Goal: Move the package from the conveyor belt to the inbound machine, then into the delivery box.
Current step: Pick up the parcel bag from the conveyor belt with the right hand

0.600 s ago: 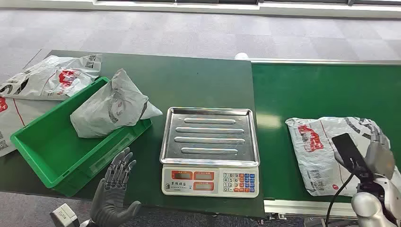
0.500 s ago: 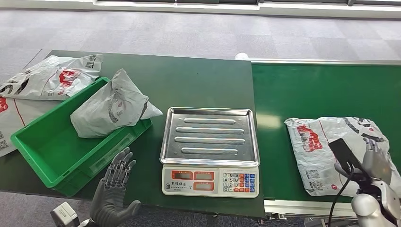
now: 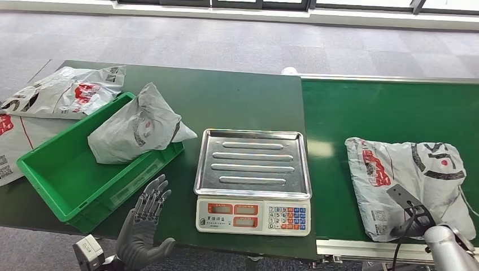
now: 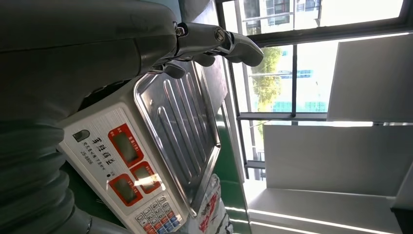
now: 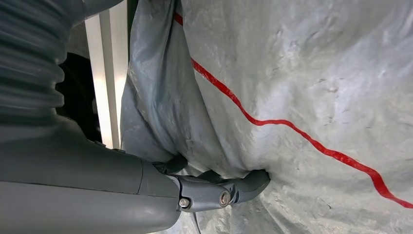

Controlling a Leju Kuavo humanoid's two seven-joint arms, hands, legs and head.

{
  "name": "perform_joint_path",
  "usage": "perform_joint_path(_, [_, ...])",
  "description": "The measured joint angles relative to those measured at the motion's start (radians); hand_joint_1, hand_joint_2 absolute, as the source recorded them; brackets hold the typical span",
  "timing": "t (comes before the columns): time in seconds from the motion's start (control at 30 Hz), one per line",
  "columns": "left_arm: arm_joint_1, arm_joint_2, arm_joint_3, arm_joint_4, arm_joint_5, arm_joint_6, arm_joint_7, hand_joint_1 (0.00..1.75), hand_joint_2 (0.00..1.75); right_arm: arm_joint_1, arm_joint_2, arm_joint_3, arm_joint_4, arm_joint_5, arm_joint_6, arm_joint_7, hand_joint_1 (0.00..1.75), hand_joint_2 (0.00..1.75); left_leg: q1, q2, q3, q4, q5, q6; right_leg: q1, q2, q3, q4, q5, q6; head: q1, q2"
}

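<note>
Right hand (image 5: 214, 187) has dropped from above the parcel (image 3: 412, 183) to its near edge, fingers now pinching a fold of the bag, parcel on the belt (image 3: 384, 110) at 3 o'clock of the scale (image 3: 252, 180); lift looks next; left hand (image 3: 144, 226) idle, fingers spread.

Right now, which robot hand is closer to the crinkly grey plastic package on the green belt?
The right hand: it presses into the grey plastic package. The left hand hovers far off, beyond the silver scale, near the green bin.
</note>
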State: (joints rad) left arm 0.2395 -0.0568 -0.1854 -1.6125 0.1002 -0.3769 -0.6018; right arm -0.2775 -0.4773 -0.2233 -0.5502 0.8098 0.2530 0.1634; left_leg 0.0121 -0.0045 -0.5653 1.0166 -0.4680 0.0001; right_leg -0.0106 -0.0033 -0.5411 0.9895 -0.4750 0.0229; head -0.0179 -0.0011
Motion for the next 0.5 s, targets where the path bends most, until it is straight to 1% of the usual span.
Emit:
perform_joint_path(0.03, [0.000,0.000,-0.001,0.000,0.000,0.000,0.000,0.00,1.75,-0.005,-0.002,0.001,0.010,0.000,0.002,0.001,0.20,1.75,0.000,0.000,0.000,0.000,0.000,0.001,0.000,0.000,0.001,-0.001,0.000,0.000,0.000,0.000])
perform_joint_path(0.13, [-0.001,0.001,-0.003,0.002,-0.001,0.001,0.001,0.00,1.75,-0.016,-0.006,0.005,0.029,0.003,0.012,0.001,1.51,1.75,0.000,-0.001,0.000,0.001,0.001,0.003,0.000,-0.001,0.003,-0.004,0.004,0.005,0.000,0.000])
perform_joint_path(0.17, [-0.002,0.001,-0.004,0.003,-0.002,0.003,0.001,0.00,1.75,-0.019,-0.007,0.007,0.033,0.005,0.017,-0.002,1.75,1.75,0.000,-0.001,0.000,0.001,0.001,0.003,0.000,-0.001,0.004,-0.004,0.004,0.006,0.000,0.000])
perform_joint_path(0.27, [-0.002,0.000,-0.007,0.005,-0.005,0.015,0.000,0.00,1.75,-0.027,-0.009,0.013,0.039,0.008,0.014,-0.023,1.75,1.75,0.000,-0.001,0.000,0.001,0.000,0.004,0.000,-0.001,0.005,-0.006,0.005,0.007,0.000,0.000])
perform_joint_path(0.5, [0.004,-0.002,-0.008,-0.005,-0.009,0.031,0.005,0.00,1.75,-0.041,-0.005,0.021,0.032,0.020,-0.075,-0.064,1.75,1.75,-0.001,0.000,-0.001,0.001,0.000,0.005,0.000,0.000,0.005,-0.006,0.007,0.009,0.000,0.000])
